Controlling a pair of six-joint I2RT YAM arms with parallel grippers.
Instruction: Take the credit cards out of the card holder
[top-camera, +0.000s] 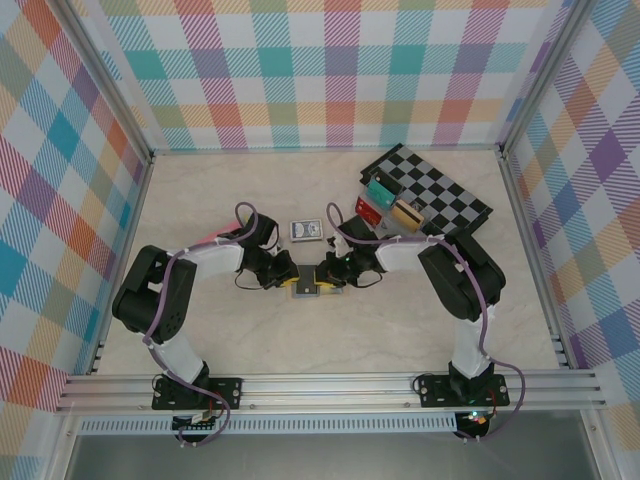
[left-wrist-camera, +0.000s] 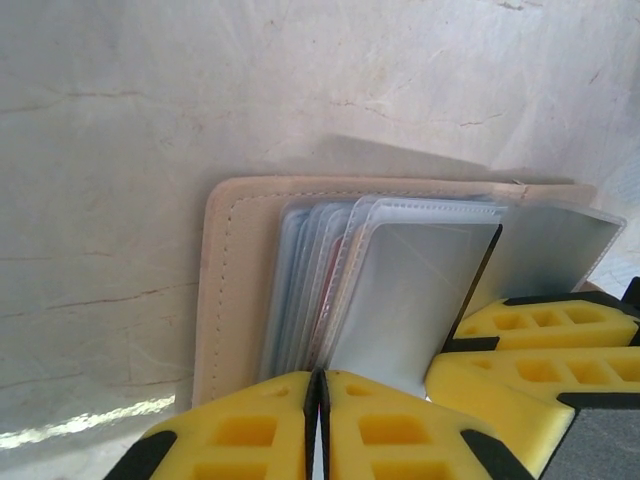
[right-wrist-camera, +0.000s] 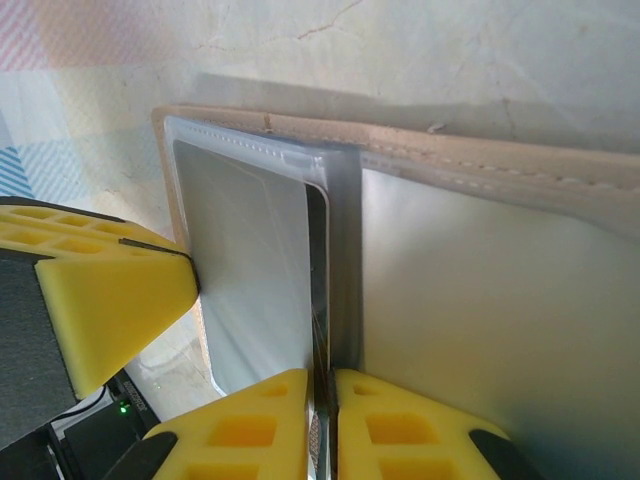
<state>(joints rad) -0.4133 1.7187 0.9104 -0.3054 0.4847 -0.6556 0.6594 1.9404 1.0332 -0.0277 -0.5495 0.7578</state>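
Pale marbled table (top-camera: 250, 200), enclosed on three sides by multicolour plaid walls (top-camera: 300, 70); an aluminium rail (top-camera: 330, 385) runs along the near edge.

Legible writing: none. The print on the pack (top-camera: 307, 230) is too small to read.

Count: two arms, one holder, one pack, one chessboard (top-camera: 450, 195), one clear rack (top-camera: 385, 200) resting on the board with teal, red and tan cards in it.

Holder (left-wrist-camera: 235, 290): lies open at table centre between the two grippers, just in front of the pack. Tan stitched cover is flat on the surface, clear sleeves fanned upward. One red card (left-wrist-camera: 324, 300) shows edge-on among the sleeves; further cards cannot be counted.

Left gripper (left-wrist-camera: 318, 420): fingers pressed together, pinching a sleeve at its near edge.

Right gripper (right-wrist-camera: 322, 420): fingers pressed together, pinching a sleeve edge from the opposite side. The two grippers stand just beside each other over the holder.
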